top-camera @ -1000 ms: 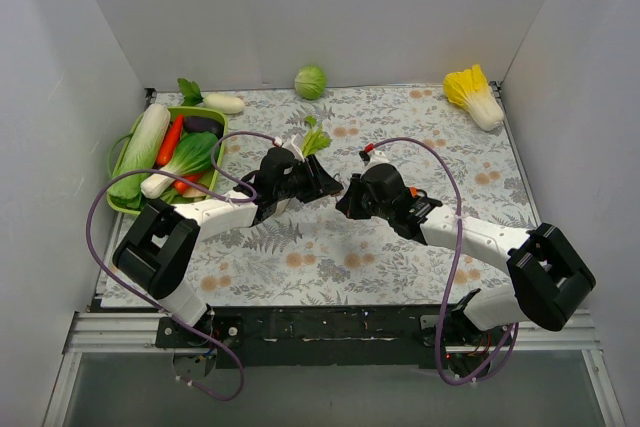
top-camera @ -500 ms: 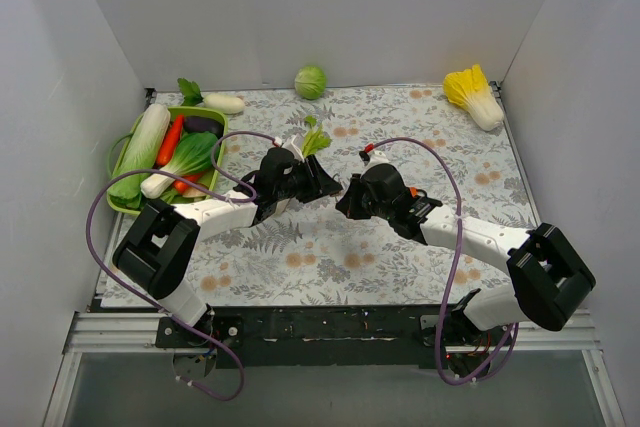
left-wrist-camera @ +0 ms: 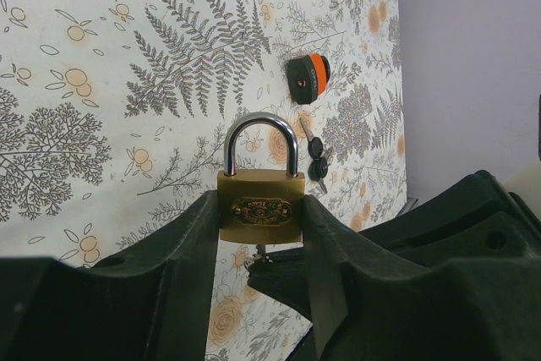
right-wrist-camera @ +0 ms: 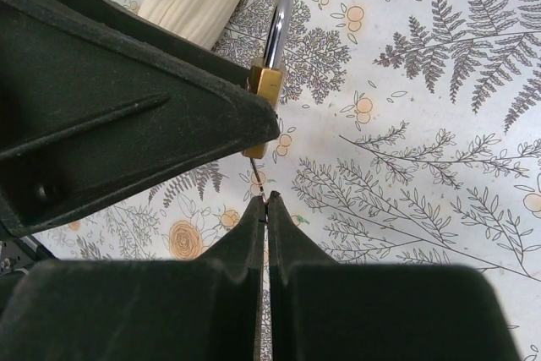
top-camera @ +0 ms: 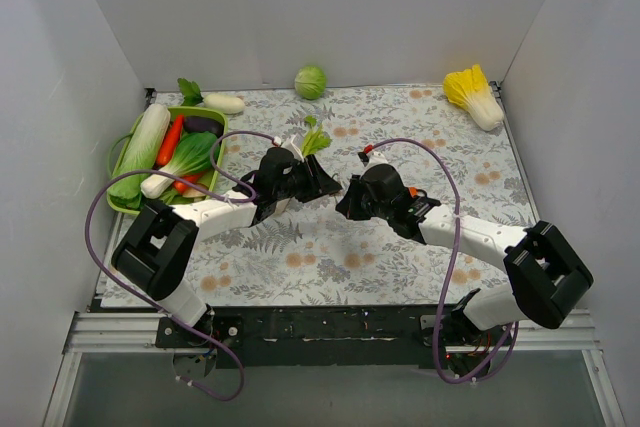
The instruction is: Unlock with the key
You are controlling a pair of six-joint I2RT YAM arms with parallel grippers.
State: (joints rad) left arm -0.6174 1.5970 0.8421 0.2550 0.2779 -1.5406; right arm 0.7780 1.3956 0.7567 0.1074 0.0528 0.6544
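My left gripper (left-wrist-camera: 260, 209) is shut on the small brass padlock (left-wrist-camera: 260, 207) and holds it upright above the table, its silvery shackle (left-wrist-camera: 260, 134) closed. My right gripper (right-wrist-camera: 265, 202) is shut on the key; only its thin metal blade (right-wrist-camera: 258, 178) shows, reaching up into the bottom of the padlock (right-wrist-camera: 269, 84). The blade also shows just under the padlock in the left wrist view (left-wrist-camera: 259, 251). In the top view the two grippers (top-camera: 325, 185) (top-camera: 346, 202) meet tip to tip at mid-table. Two spare black-headed keys (left-wrist-camera: 317, 155) and the orange-and-black tape measure lie on the mat.
A green basket (top-camera: 122, 204) of vegetables stands at the left. A green cabbage (top-camera: 310, 81), a white radish (top-camera: 225, 103) and a yellow napa cabbage (top-camera: 475, 95) lie along the back. A leafy stalk (top-camera: 315, 139) lies just behind the left gripper.
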